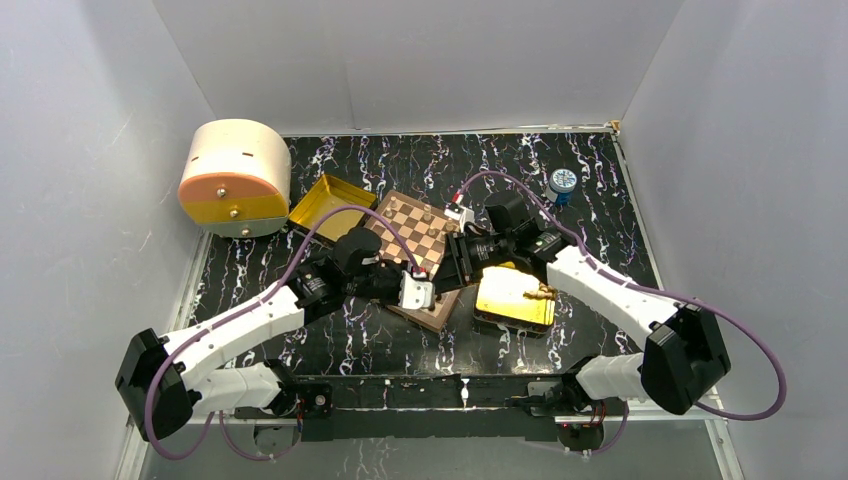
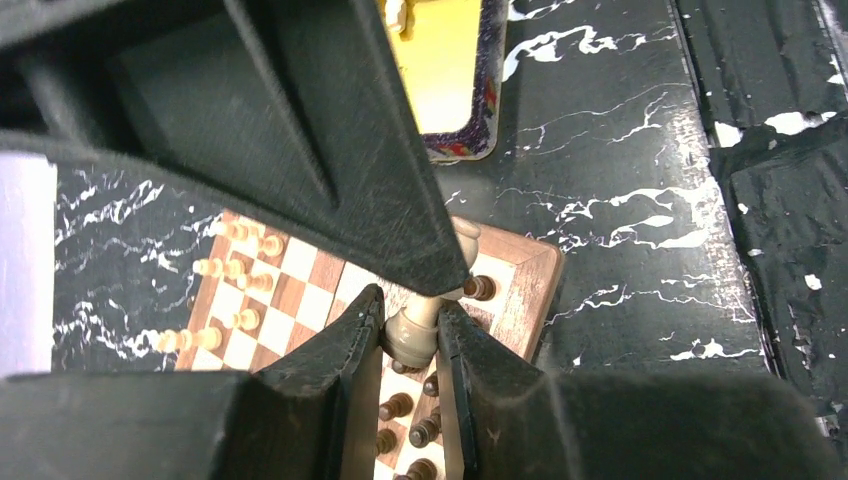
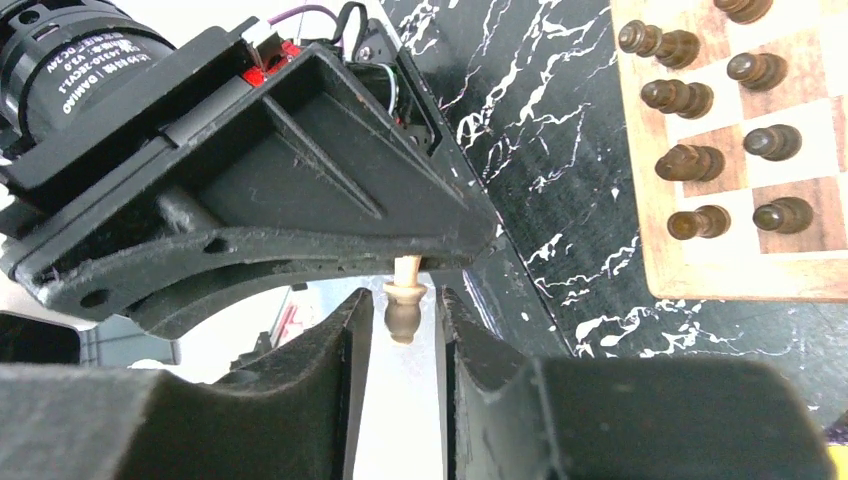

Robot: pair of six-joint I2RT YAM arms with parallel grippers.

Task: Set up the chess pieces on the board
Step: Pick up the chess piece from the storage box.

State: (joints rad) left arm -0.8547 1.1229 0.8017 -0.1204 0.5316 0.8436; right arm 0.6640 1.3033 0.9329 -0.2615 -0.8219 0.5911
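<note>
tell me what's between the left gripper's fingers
A light tan chess piece, its base pinched between them; the left wrist view shows it.

bright, even light from overhead in the top view, faint soft shadows on the desk [image 1: 350, 340]. glare on the gold tray [image 1: 505, 290] at 4 o'clock. blurred end effector fingers [image 2: 300, 400] at 6 o'clock in both wrist views.

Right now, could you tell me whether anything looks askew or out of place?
Yes: the chessboard lies askew, turned diagonally rather than square to the table's edges. Nothing looks spilled or damaged.
</note>
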